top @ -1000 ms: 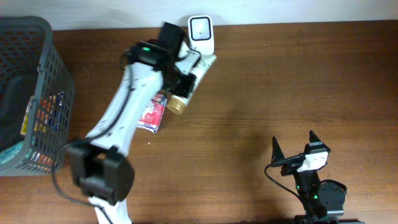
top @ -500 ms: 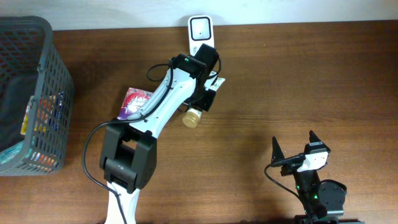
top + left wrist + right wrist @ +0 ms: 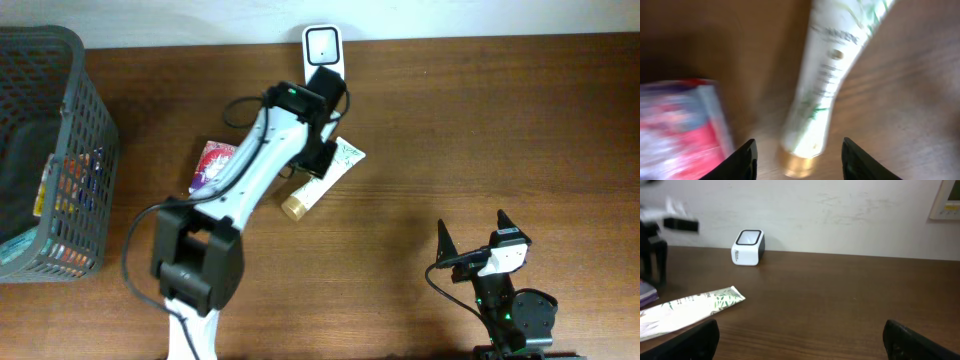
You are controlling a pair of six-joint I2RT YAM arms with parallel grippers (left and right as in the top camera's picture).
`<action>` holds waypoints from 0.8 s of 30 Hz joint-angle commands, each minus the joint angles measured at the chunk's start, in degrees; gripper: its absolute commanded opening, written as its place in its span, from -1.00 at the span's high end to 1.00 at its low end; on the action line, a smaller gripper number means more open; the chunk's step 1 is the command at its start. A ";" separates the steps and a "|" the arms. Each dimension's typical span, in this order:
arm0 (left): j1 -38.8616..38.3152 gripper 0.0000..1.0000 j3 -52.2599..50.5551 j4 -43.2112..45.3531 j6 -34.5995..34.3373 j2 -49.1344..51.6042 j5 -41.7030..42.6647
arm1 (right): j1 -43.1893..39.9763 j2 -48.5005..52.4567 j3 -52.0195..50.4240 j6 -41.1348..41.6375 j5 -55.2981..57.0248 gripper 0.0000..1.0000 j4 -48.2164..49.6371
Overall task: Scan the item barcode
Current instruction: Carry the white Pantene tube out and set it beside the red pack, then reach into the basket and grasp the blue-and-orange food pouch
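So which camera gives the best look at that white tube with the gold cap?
Overhead: it shows the tube from cap to crimped end. The left wrist view is close but blurred; the right wrist view cuts off its cap.

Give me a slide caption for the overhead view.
Left end effector open over a white tube lying on the table near the barcode scanner.

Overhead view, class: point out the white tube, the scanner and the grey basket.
white tube (image 3: 326, 179), overhead view, mid-body.
scanner (image 3: 323, 46), overhead view, top window.
grey basket (image 3: 93, 135), overhead view, right wall.
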 commanded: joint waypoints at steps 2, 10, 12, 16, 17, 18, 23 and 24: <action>6.01 -0.25 6.47 1.20 -0.09 -17.62 -13.07 | 0.33 -0.37 -0.46 0.42 0.26 -0.97 -0.07; 32.15 -0.91 7.13 2.69 2.03 -36.15 -16.72 | 0.33 -0.37 -0.46 0.44 0.26 -0.97 -0.09; 37.18 -0.99 7.13 2.78 4.20 -37.44 -16.94 | 0.33 -0.37 -0.46 0.44 0.28 -0.97 -0.07; 47.50 -0.99 7.10 2.84 5.92 -37.55 -16.79 | 0.33 -0.37 -0.46 0.44 0.26 -0.97 -0.07; 50.38 -0.99 7.10 3.19 5.88 -37.16 -15.32 | 0.33 -0.37 -0.46 0.44 0.26 -0.97 -0.07; 53.00 -0.99 7.10 3.87 5.86 -36.57 -13.25 | 0.33 -0.37 -0.46 0.44 0.26 -0.98 -0.07; 61.16 -0.99 7.10 5.97 7.74 -31.65 -7.13 | 0.33 -0.37 -0.46 0.44 0.26 -0.97 -0.07; 62.40 -0.99 7.10 5.97 9.81 -29.97 -4.07 | 0.33 -0.37 -0.46 0.44 0.26 -0.97 -0.07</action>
